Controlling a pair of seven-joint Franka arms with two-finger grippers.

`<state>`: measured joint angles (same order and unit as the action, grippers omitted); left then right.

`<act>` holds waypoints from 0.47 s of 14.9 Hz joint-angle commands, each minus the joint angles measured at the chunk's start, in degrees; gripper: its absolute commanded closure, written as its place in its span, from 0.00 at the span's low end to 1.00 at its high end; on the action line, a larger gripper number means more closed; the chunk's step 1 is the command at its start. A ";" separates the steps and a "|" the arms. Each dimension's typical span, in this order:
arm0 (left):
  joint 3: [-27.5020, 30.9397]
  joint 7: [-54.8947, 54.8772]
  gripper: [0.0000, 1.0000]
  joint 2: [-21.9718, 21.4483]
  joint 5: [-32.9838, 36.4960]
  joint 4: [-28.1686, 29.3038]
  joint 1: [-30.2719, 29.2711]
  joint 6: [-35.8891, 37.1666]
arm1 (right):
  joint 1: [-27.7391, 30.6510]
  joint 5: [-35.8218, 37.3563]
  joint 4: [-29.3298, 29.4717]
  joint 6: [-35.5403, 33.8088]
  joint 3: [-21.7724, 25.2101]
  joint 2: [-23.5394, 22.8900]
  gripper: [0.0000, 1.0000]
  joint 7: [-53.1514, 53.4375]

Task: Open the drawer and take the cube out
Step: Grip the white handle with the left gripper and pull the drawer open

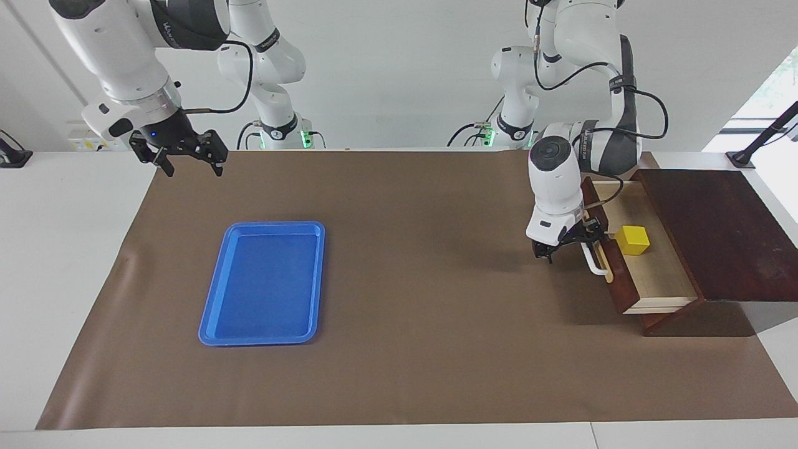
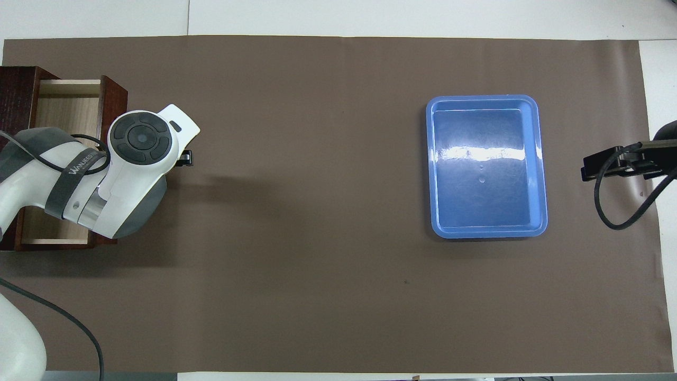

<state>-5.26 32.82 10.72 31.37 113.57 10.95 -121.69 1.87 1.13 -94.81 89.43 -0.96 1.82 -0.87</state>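
The dark reddish-brown drawer point(image 1: 658, 277) stands pulled out of its low cabinet point(image 1: 717, 231) at the left arm's end of the table, its pale floor point(image 2: 66, 106) showing. The yellow cube point(image 1: 631, 240) rests inside it; in the overhead view the left arm hides the cube. My left gripper point(image 1: 567, 244) is at the white handle point(image 1: 596, 267), at the handle's end nearer the robots, its fingers apart with one against the bar. Only a dark tip of the left gripper point(image 2: 185, 159) shows from above. My right gripper point(image 1: 192, 163) waits open in the air over the mat's short edge.
A blue tray point(image 1: 215, 293) lies with nothing in it on the brown mat toward the right arm's end, its rim point(image 2: 542, 169) near the right gripper point(image 2: 608, 165). A wide stretch of bare mat separates tray and drawer.
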 commanded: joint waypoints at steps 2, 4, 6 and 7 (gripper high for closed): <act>-1.60 2.16 0.00 0.71 -1.92 -1.15 0.66 1.63 | 0.76 -0.95 -1.43 0.66 -0.36 1.17 0.00 -0.36; -2.47 3.22 0.00 0.88 -2.80 -1.94 0.66 2.24 | 0.76 -0.95 -2.83 0.40 -0.36 1.69 0.00 -0.45; -2.65 3.39 0.00 0.97 -2.89 -2.47 0.66 3.21 | 0.85 -0.95 -2.83 0.48 -0.36 1.78 0.00 -0.63; -3.09 3.40 0.00 0.88 -2.89 -2.47 0.66 3.21 | 0.85 -0.95 -2.92 0.66 -0.36 1.78 0.00 -0.80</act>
<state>-7.13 34.81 10.72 30.04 112.62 10.94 -120.23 1.87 1.13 -95.72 89.39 -0.95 1.86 -0.87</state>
